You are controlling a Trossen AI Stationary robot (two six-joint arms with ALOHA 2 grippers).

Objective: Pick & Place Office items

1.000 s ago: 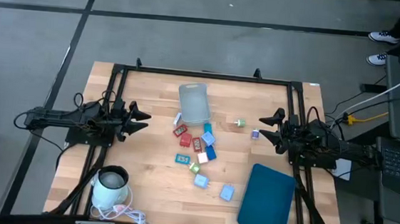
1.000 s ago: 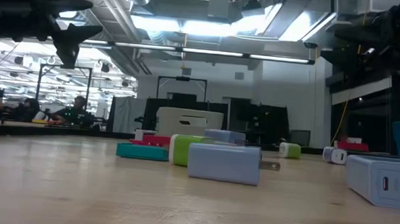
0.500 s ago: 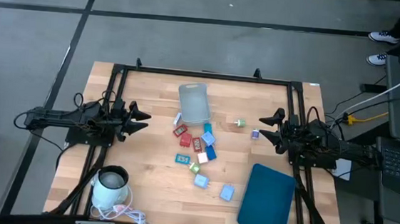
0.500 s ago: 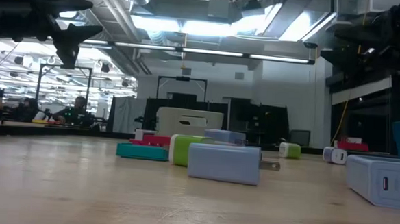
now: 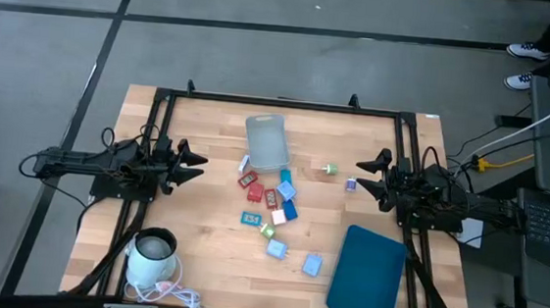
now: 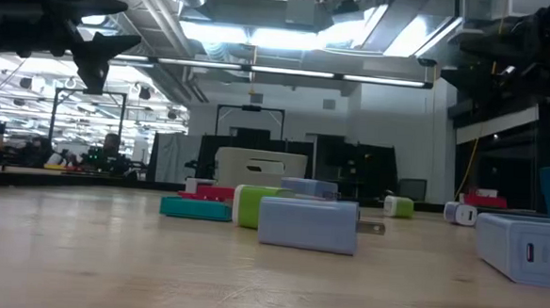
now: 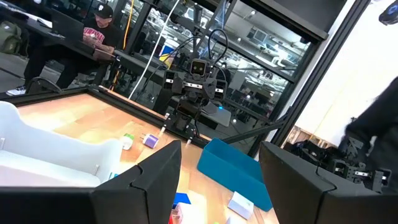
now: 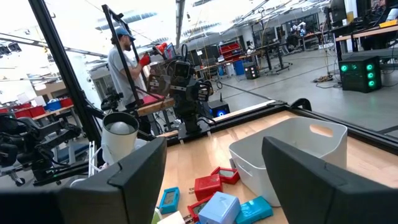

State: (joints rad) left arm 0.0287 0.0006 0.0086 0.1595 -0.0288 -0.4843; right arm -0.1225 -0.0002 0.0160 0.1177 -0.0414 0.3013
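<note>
**Me:** From the high view, I see the left gripper (image 5: 198, 164) parked at the table's left side and the right gripper (image 5: 361, 174) at its right side, both with fingers only part open and holding nothing. The office items (image 5: 273, 209) lie in a tight scatter mid-table, just in front of the grey bin (image 5: 266, 141). My worry is the crowding: closing on one piece could nudge or drag its neighbours.

**Partner:** And the low view?

**Me:** The blocky light-blue piece (image 6: 309, 223) sits just beside a green one (image 6: 250, 205), with flat pieces behind. Flat ones may slip out of the fingers, I judge.

**Partner:** Left wrist?

**Me:** Its fingers (image 7: 152, 180) frame the teal tray (image 7: 233, 171) and the far arm; both arms reaching centre together could collide.

**Partner:** Right wrist?

**Me:** Red pieces (image 8: 207, 185) lie just beside the bin wall; a descent there could knock the bin.
</note>
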